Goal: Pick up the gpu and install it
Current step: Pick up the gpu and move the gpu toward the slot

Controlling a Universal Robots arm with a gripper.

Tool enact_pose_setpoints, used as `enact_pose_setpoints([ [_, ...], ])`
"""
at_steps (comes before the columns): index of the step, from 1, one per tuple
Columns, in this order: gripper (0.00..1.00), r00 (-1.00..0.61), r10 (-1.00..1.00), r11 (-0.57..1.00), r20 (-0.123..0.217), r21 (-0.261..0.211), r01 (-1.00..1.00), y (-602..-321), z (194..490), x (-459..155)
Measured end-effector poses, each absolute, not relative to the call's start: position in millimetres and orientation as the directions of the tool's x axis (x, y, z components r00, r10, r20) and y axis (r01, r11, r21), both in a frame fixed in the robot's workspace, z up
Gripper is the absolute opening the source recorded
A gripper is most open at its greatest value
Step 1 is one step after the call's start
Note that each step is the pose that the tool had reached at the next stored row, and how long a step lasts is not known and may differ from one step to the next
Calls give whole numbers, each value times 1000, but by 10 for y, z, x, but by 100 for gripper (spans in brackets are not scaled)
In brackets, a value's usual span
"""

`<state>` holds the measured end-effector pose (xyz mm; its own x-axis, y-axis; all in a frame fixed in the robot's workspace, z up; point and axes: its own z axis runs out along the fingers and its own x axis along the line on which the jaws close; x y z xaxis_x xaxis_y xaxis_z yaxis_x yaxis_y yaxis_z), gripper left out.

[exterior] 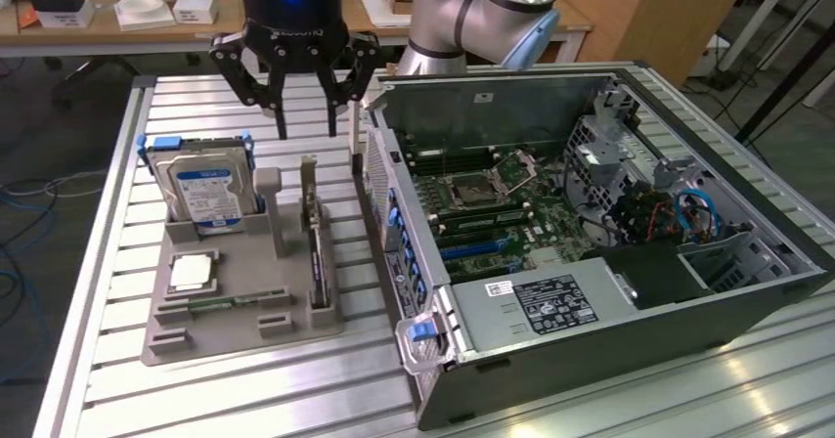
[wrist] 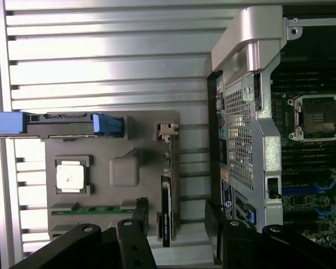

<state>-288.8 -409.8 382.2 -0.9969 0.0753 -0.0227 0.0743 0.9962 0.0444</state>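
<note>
I have the claw spread wide and released, gripping nothing and touching nothing. It hangs over the far end of the grey holder tray on the bench. The gpu stands on edge in that tray, below the claw and toward the exterior view's right of the hard drive. The claw looks clear of the card's top, though depth is hard to judge from this angle. In the wrist view I see the gpu edge-on from above, lined up between the two fingers of the claw. The exterior view gives me the height gap and the open computer case beside the tray.
</note>
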Motion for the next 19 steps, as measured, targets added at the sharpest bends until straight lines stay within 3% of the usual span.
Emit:
enact_pose_setpoints([
  [19,53,-997,75,996,-23,44,74,-4115,3698,-2906],
])
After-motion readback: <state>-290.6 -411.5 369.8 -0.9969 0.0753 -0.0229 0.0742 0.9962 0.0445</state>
